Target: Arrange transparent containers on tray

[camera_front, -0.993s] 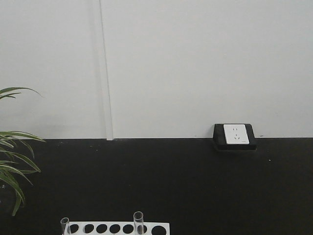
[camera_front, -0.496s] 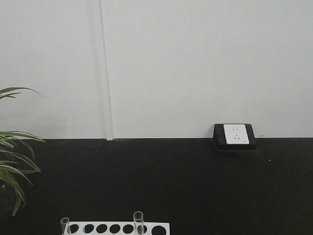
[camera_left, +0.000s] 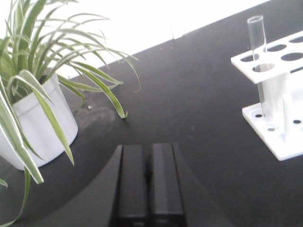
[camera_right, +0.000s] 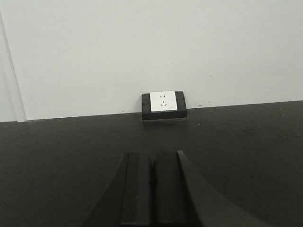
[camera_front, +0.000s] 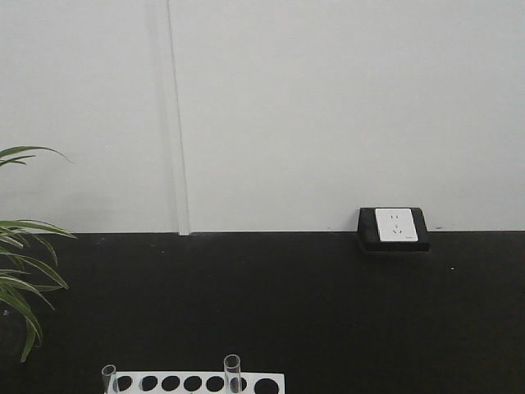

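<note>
Black tabletop (camera_front: 328, 312) runs back to a white wall (camera_front: 328, 107) w/ a socket (camera_front: 396, 224) at the join. Front view, btm edge: white holed rack (camera_front: 197, 383) w/ two test tubes (camera_front: 232, 371) standing upright in it, one at its left end, one nearer the middle (only their tops show). Potted plant (camera_left: 38, 123) sits left of the rack, well apart. Left fingers (camera_left: 141, 153) are pressed together, holding nothing, low over the tabletop btwn plant & rack. Right fingers (camera_right: 143, 161) likewise closed & empty, pointing at the socket.
</note>
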You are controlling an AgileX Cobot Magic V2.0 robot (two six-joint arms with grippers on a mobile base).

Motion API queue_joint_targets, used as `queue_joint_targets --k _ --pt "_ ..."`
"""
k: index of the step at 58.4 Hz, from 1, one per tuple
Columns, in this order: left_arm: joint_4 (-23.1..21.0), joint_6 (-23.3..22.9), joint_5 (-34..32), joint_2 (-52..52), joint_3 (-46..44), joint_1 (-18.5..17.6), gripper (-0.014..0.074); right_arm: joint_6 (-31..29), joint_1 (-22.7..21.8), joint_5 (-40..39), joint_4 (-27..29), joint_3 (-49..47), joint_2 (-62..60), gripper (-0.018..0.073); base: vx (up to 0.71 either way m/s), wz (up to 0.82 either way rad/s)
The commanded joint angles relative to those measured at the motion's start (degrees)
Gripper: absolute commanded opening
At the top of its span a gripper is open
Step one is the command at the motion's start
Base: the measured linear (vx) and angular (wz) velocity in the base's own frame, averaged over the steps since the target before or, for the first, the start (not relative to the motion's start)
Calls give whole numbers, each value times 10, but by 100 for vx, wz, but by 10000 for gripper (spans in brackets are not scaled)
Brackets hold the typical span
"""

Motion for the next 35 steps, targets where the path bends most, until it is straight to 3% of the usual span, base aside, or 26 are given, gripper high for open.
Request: queue_joint_targets --k 1,11,19,24,35 --pt "7 -5 -46 -14 17 -1 -7 -2 0 -53 -4 6 -4 -11 0 0" --pt "6 -9 -56 -14 17 -1 -7 -2 0 -54 -4 6 -4 -11 0 0" --pt "-26 -64 -105 -14 17 -1 -7 -2 0 -54 -4 6 -4 -11 0 0" --pt "-24 -85 -118 -14 17 -1 -7 -2 0 -54 -4 6 -4 -11 0 0" --pt "-24 -85 -137 -14 17 -1 -7 -1 0 -66 0 6 -4 -11 0 0"
